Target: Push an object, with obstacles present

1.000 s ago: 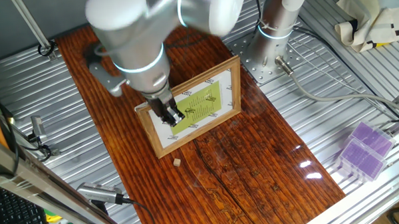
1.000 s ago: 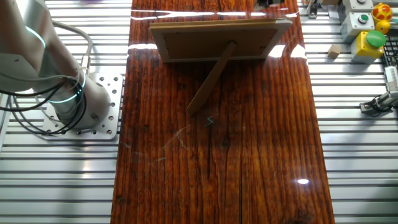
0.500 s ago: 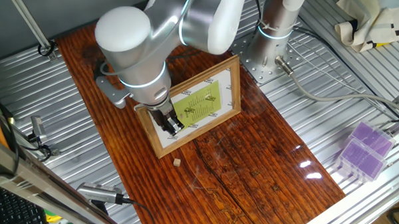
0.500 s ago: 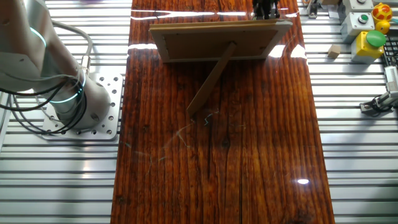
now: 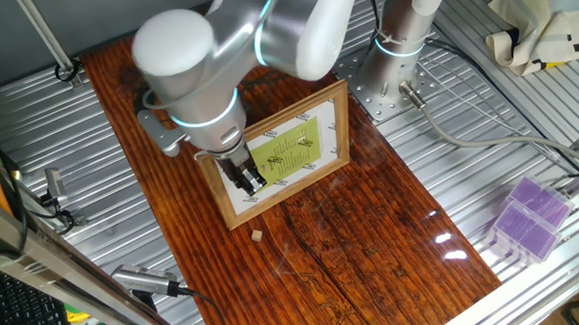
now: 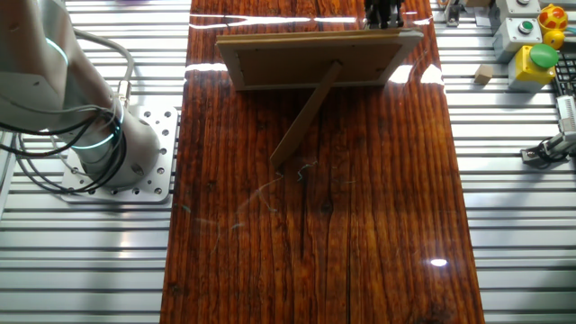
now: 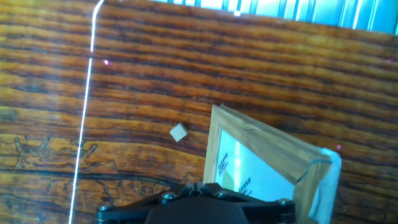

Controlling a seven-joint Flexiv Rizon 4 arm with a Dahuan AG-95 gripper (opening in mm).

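The tiny pale beige cube (image 5: pixel 257 236) lies on the dark wooden board, just in front of the picture frame's near left corner. In the hand view the cube (image 7: pixel 178 132) sits to the left of the frame corner. The light-wood picture frame (image 5: pixel 280 153) stands propped up with its yellow-green sheet facing the front; the other fixed view shows its back and stand (image 6: pixel 319 58). My gripper (image 5: pixel 247 176) is shut and empty, hanging over the frame's lower left part, above and behind the cube. Its tip shows above the frame's top edge (image 6: pixel 382 13) and at the bottom of the hand view (image 7: pixel 194 186).
Purple boxes (image 5: pixel 528 217) stand at the right on the metal table. A yellow box with a green button (image 6: pixel 531 58) and a small wooden block (image 6: pixel 483 75) sit off the board. The arm's base (image 6: pixel 117 153) is beside the board. A metal tool (image 5: pixel 149 281) lies front left.
My gripper has moved straight down. Its tip has come into sight in the other fixed view. Cube and frame have not moved.
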